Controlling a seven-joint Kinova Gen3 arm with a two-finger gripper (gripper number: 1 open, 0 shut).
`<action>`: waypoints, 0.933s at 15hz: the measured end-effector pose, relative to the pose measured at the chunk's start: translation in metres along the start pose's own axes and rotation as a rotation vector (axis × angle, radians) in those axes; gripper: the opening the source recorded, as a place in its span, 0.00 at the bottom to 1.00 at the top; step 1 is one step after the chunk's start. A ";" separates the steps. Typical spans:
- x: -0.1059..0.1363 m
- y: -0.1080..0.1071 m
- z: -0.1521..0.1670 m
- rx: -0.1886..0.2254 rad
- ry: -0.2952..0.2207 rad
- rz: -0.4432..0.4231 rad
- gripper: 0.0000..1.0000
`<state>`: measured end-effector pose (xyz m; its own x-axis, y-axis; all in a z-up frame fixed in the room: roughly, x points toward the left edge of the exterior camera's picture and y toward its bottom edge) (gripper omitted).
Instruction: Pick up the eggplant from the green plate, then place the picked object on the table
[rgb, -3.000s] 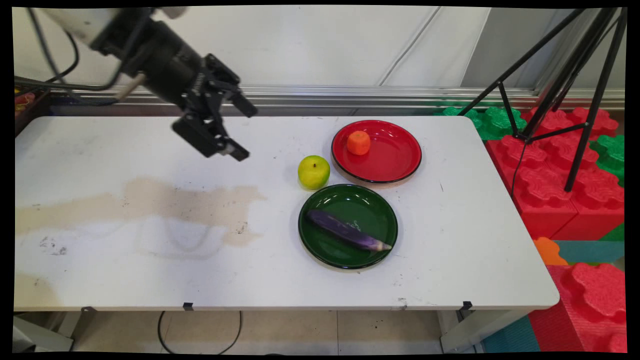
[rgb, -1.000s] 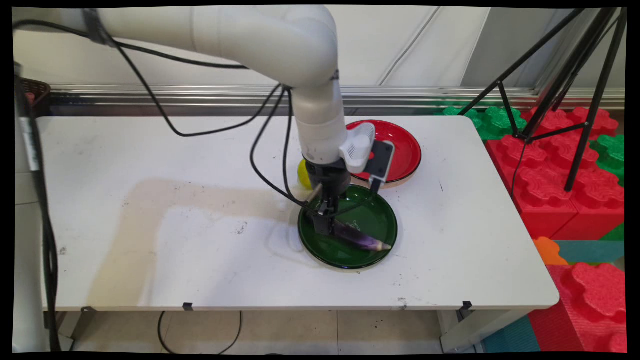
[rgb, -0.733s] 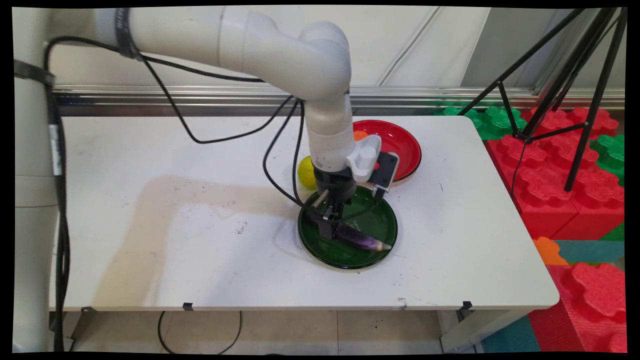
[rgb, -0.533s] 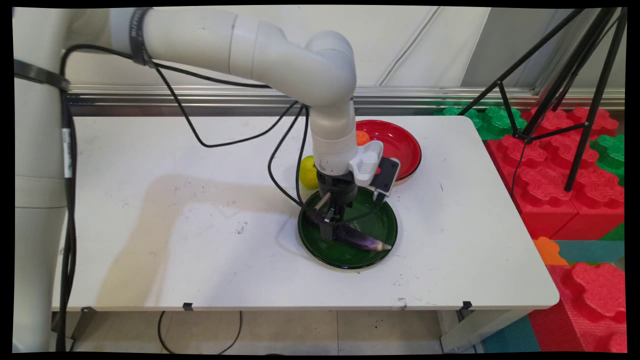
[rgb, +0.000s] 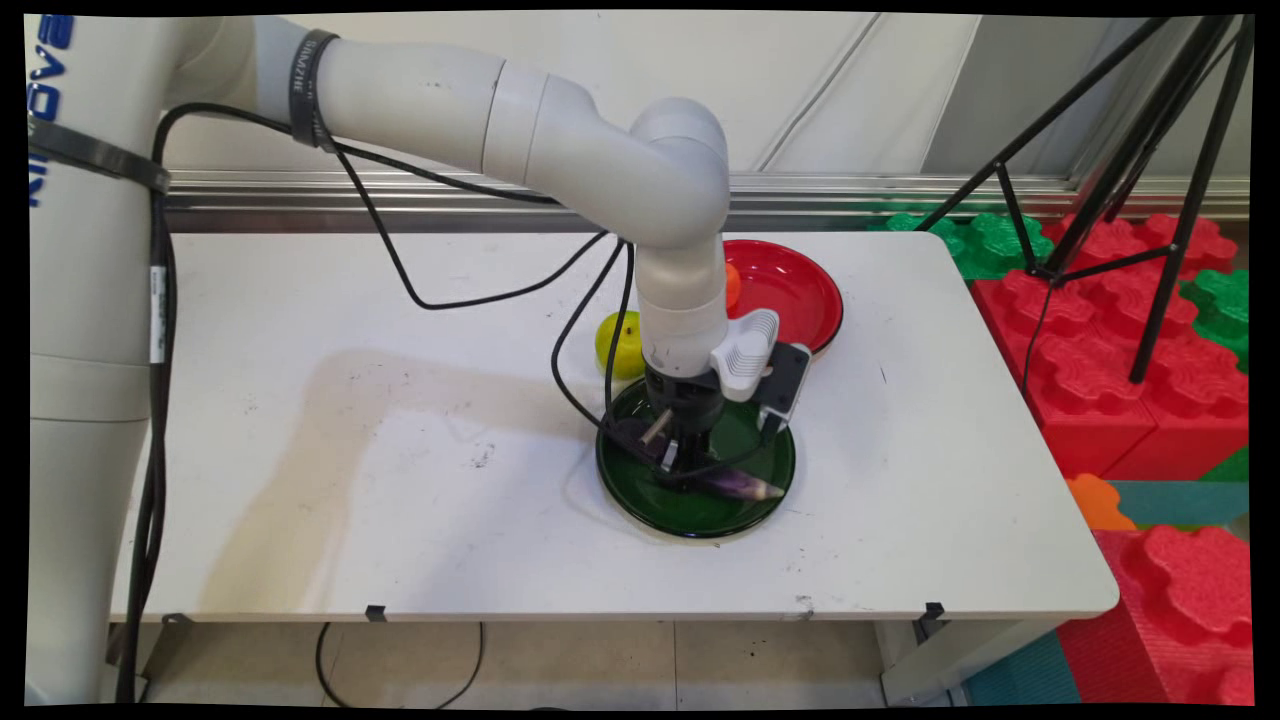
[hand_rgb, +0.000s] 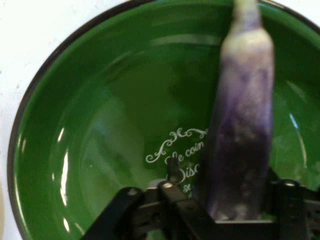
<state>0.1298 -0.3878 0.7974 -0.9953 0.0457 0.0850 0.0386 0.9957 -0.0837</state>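
- The gripper (rgb: 681, 462) has come down from high over the table's left into the green plate (rgb: 762, 498) — its fingers now are by the eggplant (rgb: 735, 485); whether they press on it cannot be told.
- The eggplant lies in the plate.
- The green apple (rgb: 621, 343) and red plate (rgb: 800, 290) crowd behind; bare table (rgb: 400, 500) lies leftward.

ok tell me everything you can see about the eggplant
The eggplant is long, slim and glossy, deep purple fading to pale lilac streaks, tapering to a whitish tip. It looks like a plastic toy. It lies flat and slantwise in the green plate, resting on its printed floor. The gripper has its jaws by the thicker end; whether they press on it cannot be told.
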 end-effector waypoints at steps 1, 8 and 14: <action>0.001 0.003 0.000 0.005 -0.002 0.001 0.00; -0.005 0.027 -0.021 0.056 -0.012 -0.008 0.00; -0.021 0.046 -0.067 0.119 -0.007 -0.029 0.00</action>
<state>0.1589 -0.3374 0.8586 -0.9965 0.0159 0.0817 -0.0006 0.9801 -0.1986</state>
